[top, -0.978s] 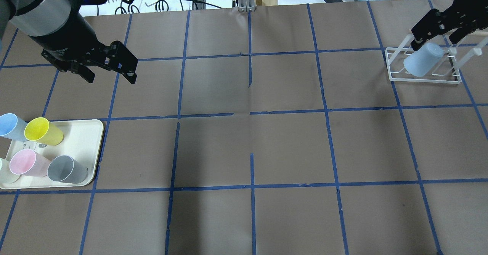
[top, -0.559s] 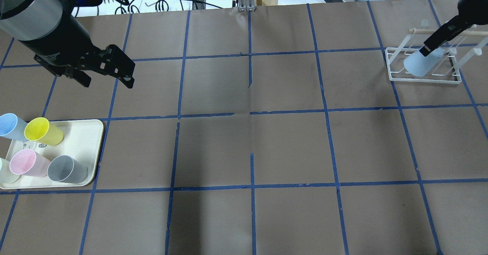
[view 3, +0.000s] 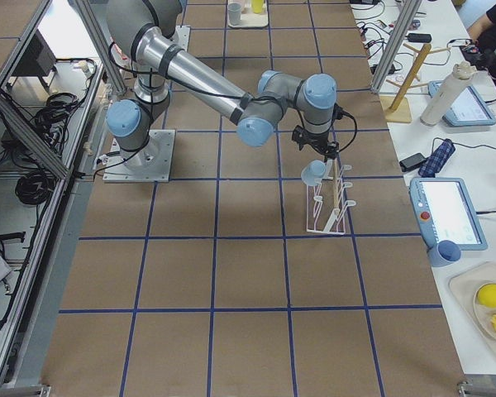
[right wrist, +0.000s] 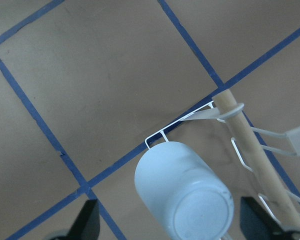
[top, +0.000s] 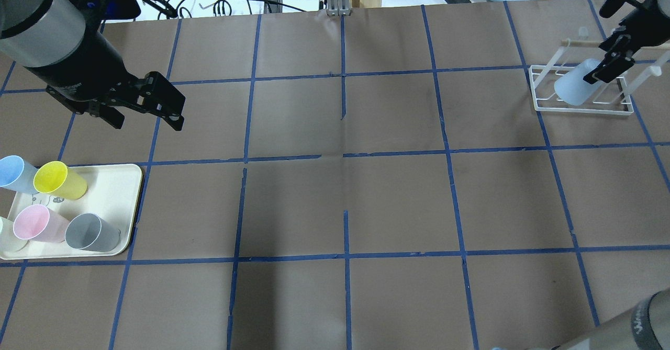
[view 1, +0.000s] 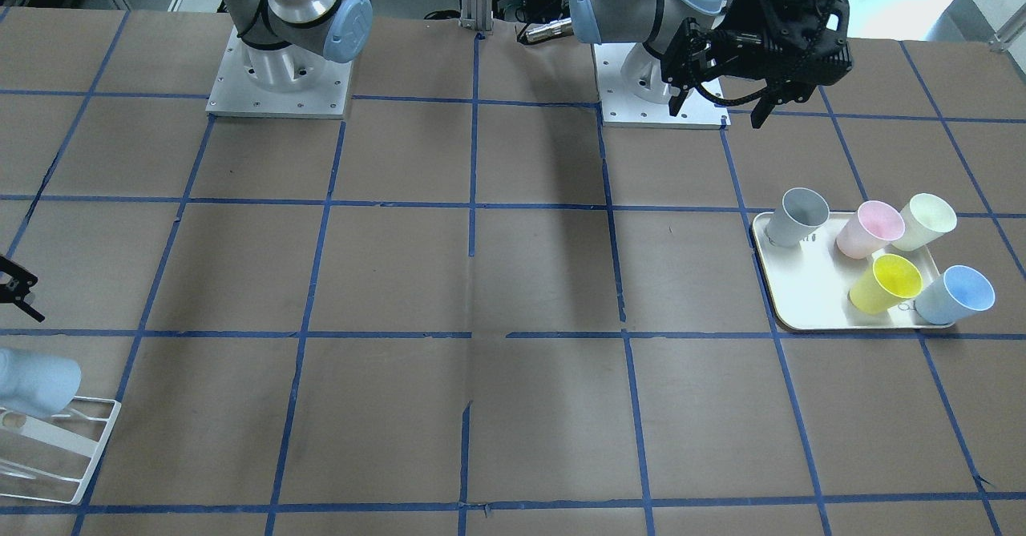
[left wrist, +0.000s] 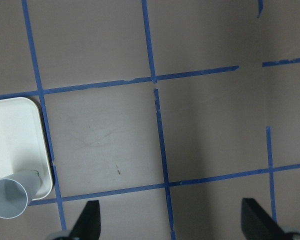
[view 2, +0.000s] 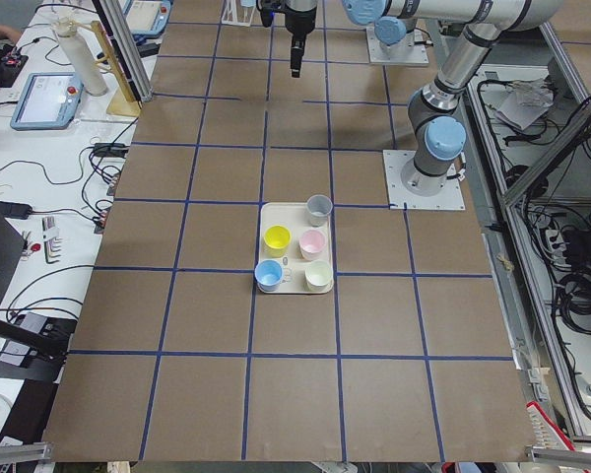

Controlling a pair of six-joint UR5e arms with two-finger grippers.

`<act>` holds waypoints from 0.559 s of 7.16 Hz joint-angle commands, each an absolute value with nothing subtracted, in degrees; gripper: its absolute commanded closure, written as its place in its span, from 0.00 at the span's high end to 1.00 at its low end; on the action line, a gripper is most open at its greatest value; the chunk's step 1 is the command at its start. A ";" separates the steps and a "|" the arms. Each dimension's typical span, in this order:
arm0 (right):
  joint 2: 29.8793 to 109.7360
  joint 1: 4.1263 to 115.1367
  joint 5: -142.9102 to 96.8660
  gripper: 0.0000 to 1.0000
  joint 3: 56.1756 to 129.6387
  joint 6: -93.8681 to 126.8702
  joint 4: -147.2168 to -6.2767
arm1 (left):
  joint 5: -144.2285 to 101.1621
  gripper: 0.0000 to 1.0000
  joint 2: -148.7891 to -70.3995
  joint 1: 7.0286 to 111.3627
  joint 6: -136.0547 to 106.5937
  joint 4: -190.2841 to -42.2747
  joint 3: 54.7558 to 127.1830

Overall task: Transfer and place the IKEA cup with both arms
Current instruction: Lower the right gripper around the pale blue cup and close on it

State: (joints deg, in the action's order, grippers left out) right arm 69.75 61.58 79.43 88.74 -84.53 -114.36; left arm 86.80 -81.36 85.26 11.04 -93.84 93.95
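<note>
On the left I'm seeing the cream rectangular tray [top: 131, 203] sitting on the desk [top: 345, 198] with its plastic cups. My left pincer [top: 149, 106] is hovering beyond it, fingers spread, empty. Far right, the pale blue plastic IKEA cup [top: 574, 83] is resting upturned and tilted on the white wire rack [top: 581, 110]; my right pincer [top: 610, 41] is hanging just above it, open, not touching.
</note>
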 commanded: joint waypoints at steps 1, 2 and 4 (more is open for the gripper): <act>67.16 61.17 79.02 1.00 88.16 -85.70 -116.88 | 86.57 1.00 -81.30 85.25 10.99 -93.69 94.13; 66.54 61.17 78.40 1.00 88.15 -85.61 -117.85 | 86.40 1.00 -81.39 85.08 10.99 -93.69 94.13; 65.49 61.08 78.40 1.00 88.16 -85.61 -117.95 | 86.57 1.00 -81.57 85.08 8.97 -93.78 93.95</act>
State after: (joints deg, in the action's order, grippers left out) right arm 66.24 61.15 78.48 88.21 -85.62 -117.75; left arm 86.54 -81.86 85.11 9.77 -93.79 93.73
